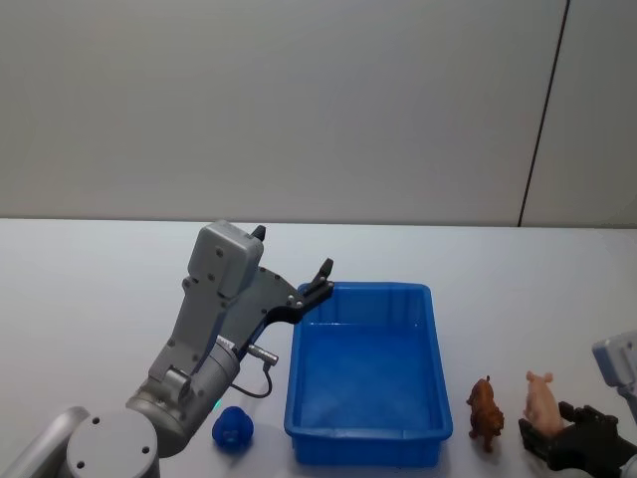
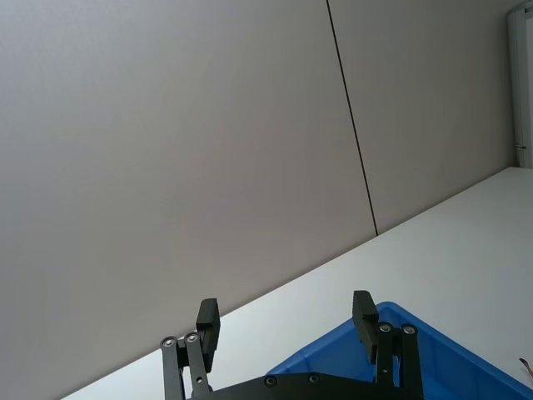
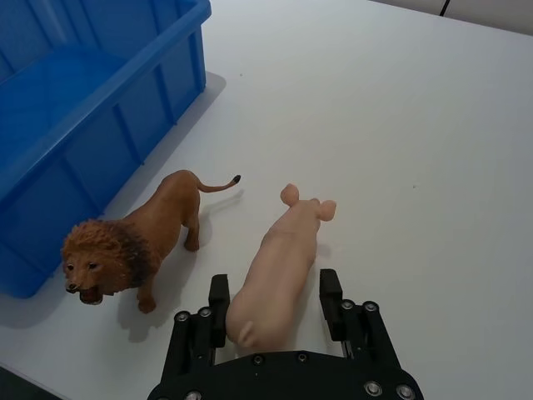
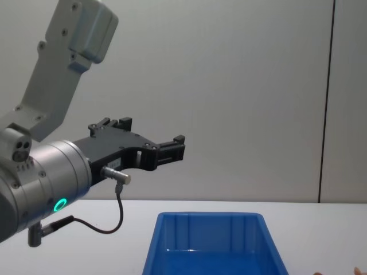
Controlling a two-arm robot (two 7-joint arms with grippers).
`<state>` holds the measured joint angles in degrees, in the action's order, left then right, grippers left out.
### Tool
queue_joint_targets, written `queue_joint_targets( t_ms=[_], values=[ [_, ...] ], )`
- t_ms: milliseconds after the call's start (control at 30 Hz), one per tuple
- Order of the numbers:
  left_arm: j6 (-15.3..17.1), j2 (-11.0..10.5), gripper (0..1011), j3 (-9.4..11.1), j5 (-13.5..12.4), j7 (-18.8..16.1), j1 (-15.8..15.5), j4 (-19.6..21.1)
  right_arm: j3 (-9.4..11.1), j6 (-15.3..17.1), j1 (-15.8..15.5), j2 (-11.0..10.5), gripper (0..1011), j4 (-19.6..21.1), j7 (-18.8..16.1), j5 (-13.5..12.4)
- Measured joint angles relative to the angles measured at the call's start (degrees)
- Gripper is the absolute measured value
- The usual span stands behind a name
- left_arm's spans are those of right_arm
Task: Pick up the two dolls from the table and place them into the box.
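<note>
At the worktop's (image 3: 400, 125) near right edge, our right hand (image 3: 275, 287) straddled the pig doll (image 3: 279, 250), spread and not yet clamped, the lion doll (image 3: 137, 237) beside it by the box (image 3: 125, 142); closing and lifting looked next, our left hand (image 2: 286, 310) idling spread above the box's left rim.

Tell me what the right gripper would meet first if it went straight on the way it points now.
The pink pig doll: it sits between the open fingers of the right gripper, snout nearest. The lion doll looks just off that line, though depth is unclear.
</note>
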<state>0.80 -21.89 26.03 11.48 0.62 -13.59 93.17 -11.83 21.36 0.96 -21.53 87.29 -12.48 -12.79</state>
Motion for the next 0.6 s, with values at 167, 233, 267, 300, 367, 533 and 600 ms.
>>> queue_joint_targets(
  t_ms=[167,233,267,300,367,533,600],
  values=[
    [0.00,0.00,1001,0.00,0.00,0.00,0.00,0.00,0.04,0.38,0.19,0.06,566,-0.18,-0.21,-0.13],
    [0.00,0.00,1001,0.00,0.00,0.00,0.00,0.00,0.08,0.44,0.26,0.07,506,-0.18,-0.28,-0.18],
    [0.00,0.00,1001,0.00,0.00,0.00,0.00,0.00,0.13,0.47,0.32,0.07,474,-0.18,-0.32,-0.22],
    [0.00,0.00,1001,0.00,0.00,0.00,0.00,0.00,0.16,0.48,0.40,0.07,409,-0.18,-0.35,-0.30],
    [0.00,0.00,1001,0.00,0.00,0.00,0.00,0.00,0.21,0.48,0.51,0.08,387,-0.16,-0.36,-0.37],
    [0.00,0.00,1001,0.00,0.00,0.00,0.00,0.00,0.48,-0.04,1.01,0.15,383,0.10,-0.35,-0.72],
    [0.00,0.00,1001,0.00,0.00,0.00,0.00,0.00,0.58,-0.39,1.14,0.18,383,0.24,-0.31,-0.80]
  ],
)
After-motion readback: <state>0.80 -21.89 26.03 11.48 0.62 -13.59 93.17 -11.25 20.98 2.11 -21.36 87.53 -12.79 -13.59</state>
